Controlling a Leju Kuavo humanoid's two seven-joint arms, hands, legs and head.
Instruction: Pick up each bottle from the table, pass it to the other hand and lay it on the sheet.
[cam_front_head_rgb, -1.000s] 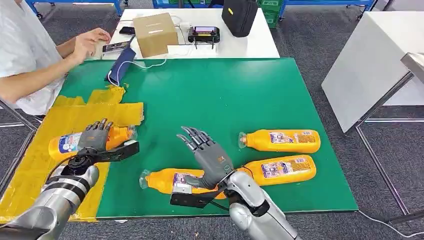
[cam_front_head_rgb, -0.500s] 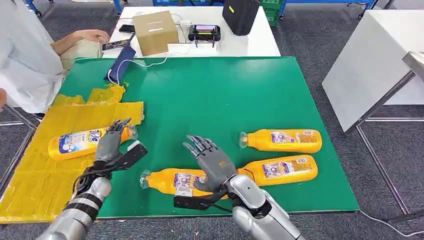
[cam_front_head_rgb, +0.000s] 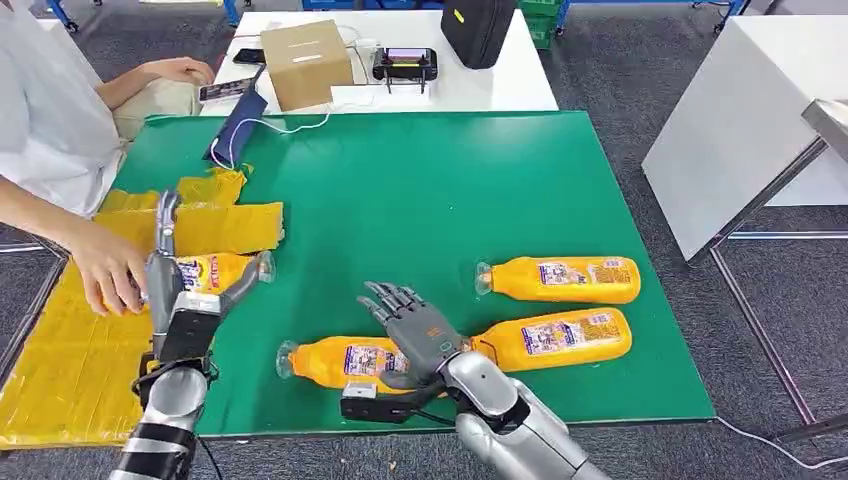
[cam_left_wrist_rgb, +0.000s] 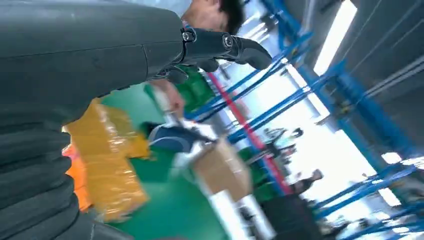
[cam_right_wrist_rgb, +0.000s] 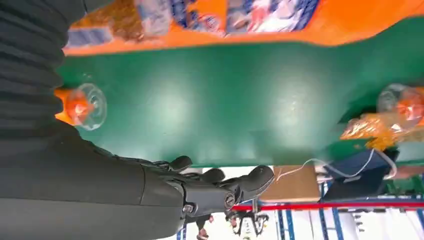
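Observation:
Three orange bottles lie on the green table (cam_front_head_rgb: 430, 190): one near the front edge (cam_front_head_rgb: 335, 362), one to its right (cam_front_head_rgb: 555, 338) and one behind that (cam_front_head_rgb: 560, 281). My right hand (cam_front_head_rgb: 410, 325) hovers over the front bottle with fingers spread (cam_right_wrist_rgb: 225, 192) and holds nothing. A fourth bottle (cam_front_head_rgb: 218, 271) lies on the yellow sheet (cam_front_head_rgb: 60, 340), and a person's hand (cam_front_head_rgb: 105, 270) grips its base. My left hand (cam_front_head_rgb: 178, 295) stands upright beside that bottle, fingers apart (cam_left_wrist_rgb: 225, 45) and empty.
The person sits at the table's far left. A cardboard box (cam_front_head_rgb: 308, 62), a phone, a controller (cam_front_head_rgb: 407, 65) and a black bag (cam_front_head_rgb: 480, 30) stand on the white table behind. A blue pouch (cam_front_head_rgb: 237, 125) lies at the green table's back left. A white table stands to the right.
My left hand has risen from above the bottle on the sheet, drawn back and turned upright. The person's hand has reached in and taken that bottle. My right hand has sunk lower over the front bottle.

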